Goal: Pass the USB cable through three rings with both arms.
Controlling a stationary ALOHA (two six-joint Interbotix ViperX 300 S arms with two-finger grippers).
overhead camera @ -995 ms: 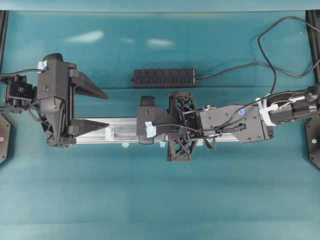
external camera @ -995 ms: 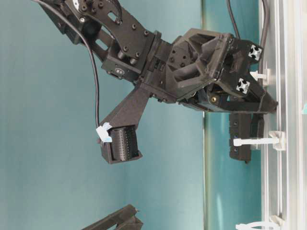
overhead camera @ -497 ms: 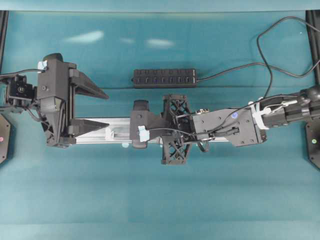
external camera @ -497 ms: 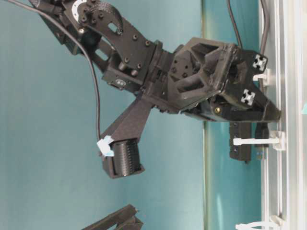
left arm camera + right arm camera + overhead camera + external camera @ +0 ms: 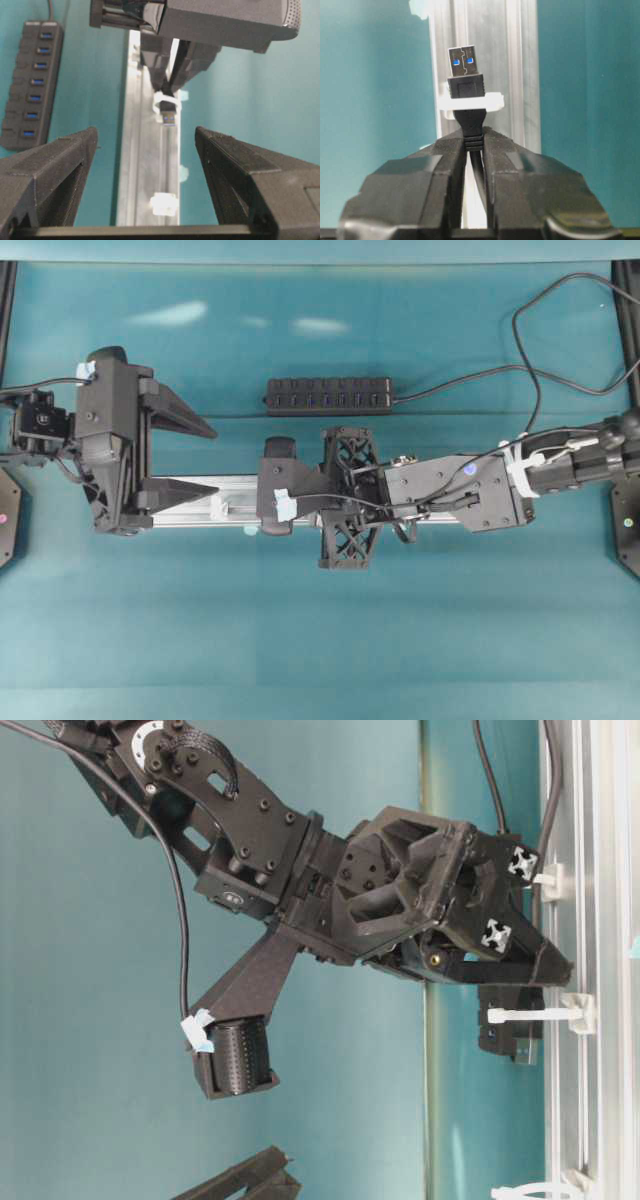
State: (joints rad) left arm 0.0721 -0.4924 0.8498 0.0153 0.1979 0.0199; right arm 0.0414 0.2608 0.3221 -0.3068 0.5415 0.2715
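My right gripper (image 5: 473, 137) is shut on the USB cable (image 5: 471, 122) just behind its plug (image 5: 464, 65). The plug pokes out through a white ring (image 5: 492, 102) on the silver rail (image 5: 520, 60). In the left wrist view the same plug (image 5: 169, 118) points at me out of that ring (image 5: 159, 101), and another ring (image 5: 163, 202) stands nearer. My left gripper (image 5: 145, 131) is open, its fingers either side of the rail, well short of the plug. Overhead, the left gripper (image 5: 214, 458) is at the rail's left end beside a ring (image 5: 220, 505).
A black multi-port hub (image 5: 330, 395) lies behind the rail, and the cable (image 5: 530, 350) loops from it at the back right. The table-level view shows three rings (image 5: 550, 877) (image 5: 575, 1010) (image 5: 535, 1190) along the rail (image 5: 600, 820). Small pale-blue tabs (image 5: 183, 172) sit beside the rail.
My right arm has slid left along the rail with the plug, closer to the left gripper. The left arm has not moved.
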